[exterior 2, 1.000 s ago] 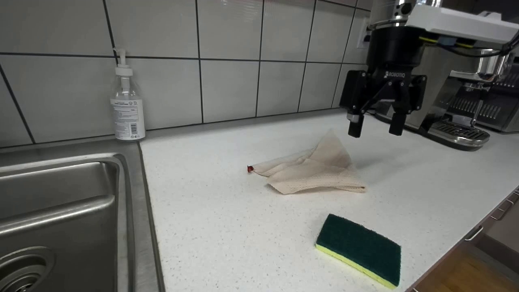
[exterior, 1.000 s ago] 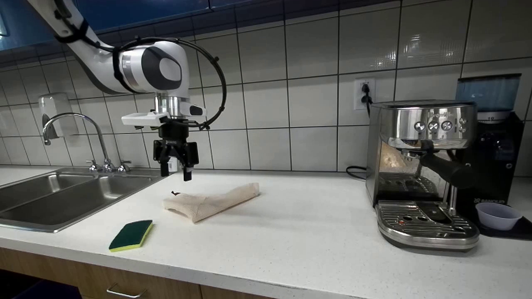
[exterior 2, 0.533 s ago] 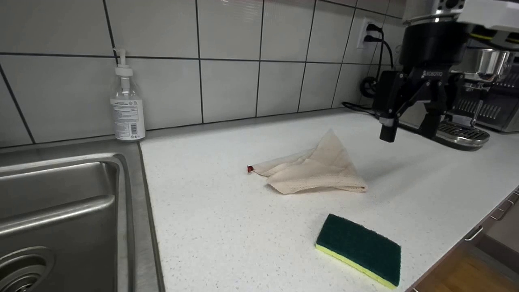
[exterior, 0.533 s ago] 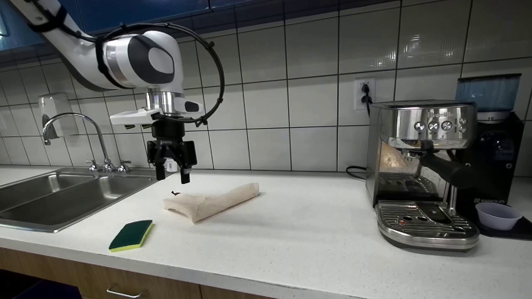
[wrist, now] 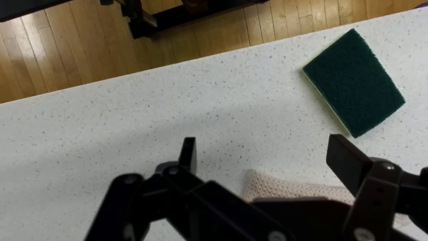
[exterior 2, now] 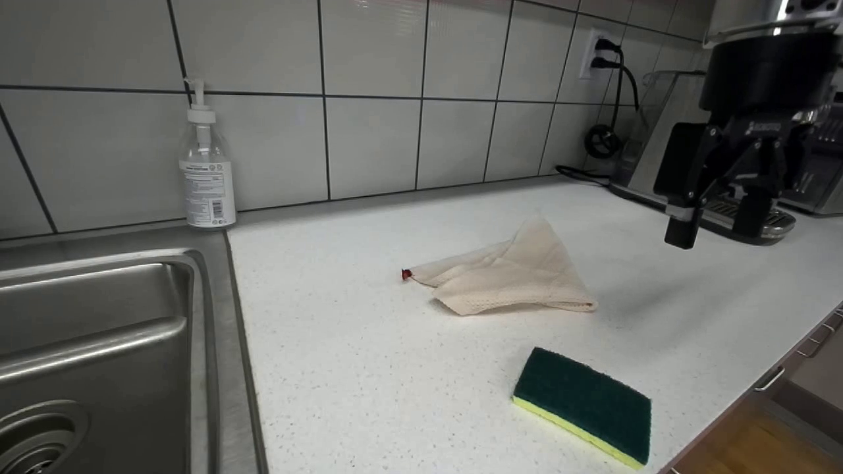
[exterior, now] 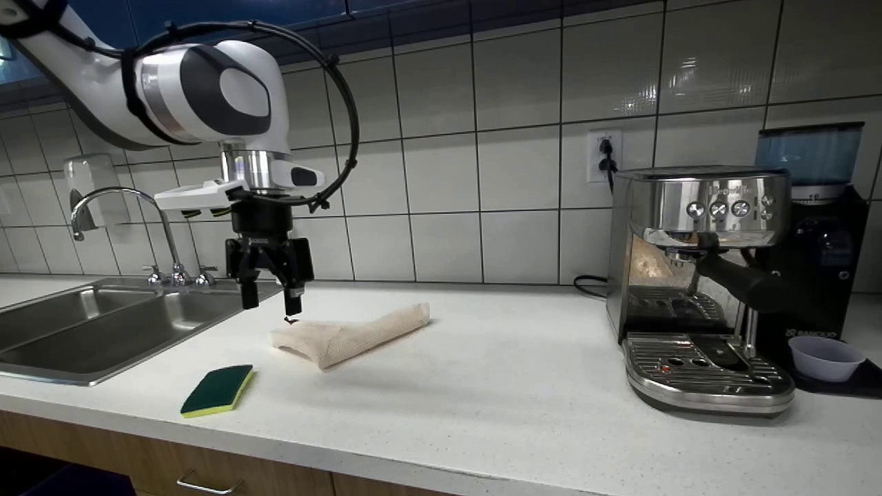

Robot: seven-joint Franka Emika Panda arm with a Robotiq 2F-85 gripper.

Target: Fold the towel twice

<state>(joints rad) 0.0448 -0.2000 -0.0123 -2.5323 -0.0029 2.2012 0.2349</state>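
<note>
Wrist view: towel (wrist: 282,186) partly hidden behind tool (wrist: 262,140)

Pale glossy tile wall (exterior: 518,172), dark-grouted, light glare (exterior: 689,63) up high, white outlet (exterior: 595,167) on it, blue upper cabinets (exterior: 241,11), speckled white counter (exterior: 524,386) along wall, wood-grain drawer front (exterior: 275,465) below, metal handle (exterior: 207,490), shiny plank floor (wrist: 67,50) past counter edge.

One towel (exterior 2: 510,280); one sponge (exterior 2: 583,405)
</note>
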